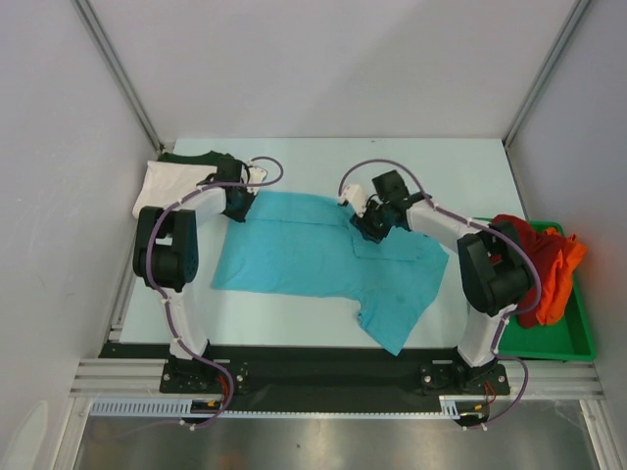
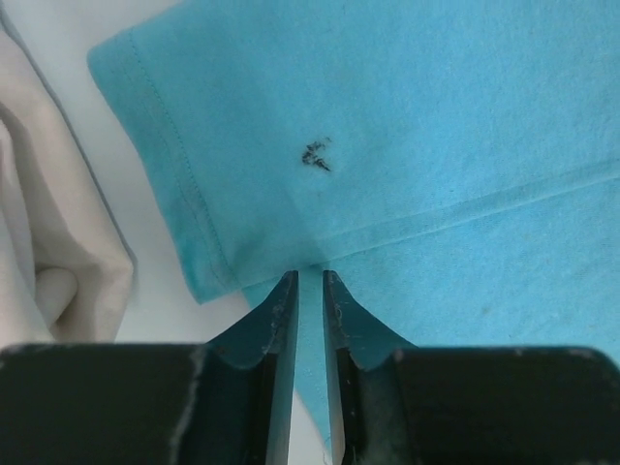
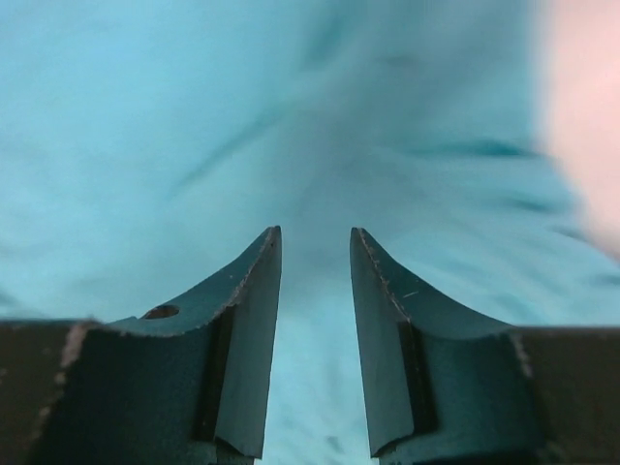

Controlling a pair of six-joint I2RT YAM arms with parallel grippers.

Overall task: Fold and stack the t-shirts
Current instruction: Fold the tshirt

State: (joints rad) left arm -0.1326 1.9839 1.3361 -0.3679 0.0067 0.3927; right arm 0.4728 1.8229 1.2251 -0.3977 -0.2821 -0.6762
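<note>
The turquoise t-shirt [image 1: 304, 255] lies spread flat mid-table, one sleeve trailing toward the front right. My left gripper [image 1: 238, 203] is at its back left corner. In the left wrist view the jaws [image 2: 310, 276] stand nearly closed, with nothing between them and the turquoise cloth [image 2: 436, 116] lying flat beneath. My right gripper [image 1: 364, 227] is low over the shirt's back right part. Its jaws [image 3: 315, 232] stand apart, with blurred turquoise cloth [image 3: 145, 116] right under them. The white t-shirt [image 1: 167, 186] and the dark green t-shirt [image 1: 196, 157] lie at the back left.
A flat green tray [image 1: 578, 343] at the right edge holds the red t-shirt [image 1: 519, 240] and the orange t-shirt [image 1: 563, 264] in a heap. The white cloth [image 2: 39, 242] lies just left of my left gripper. White walls enclose the table.
</note>
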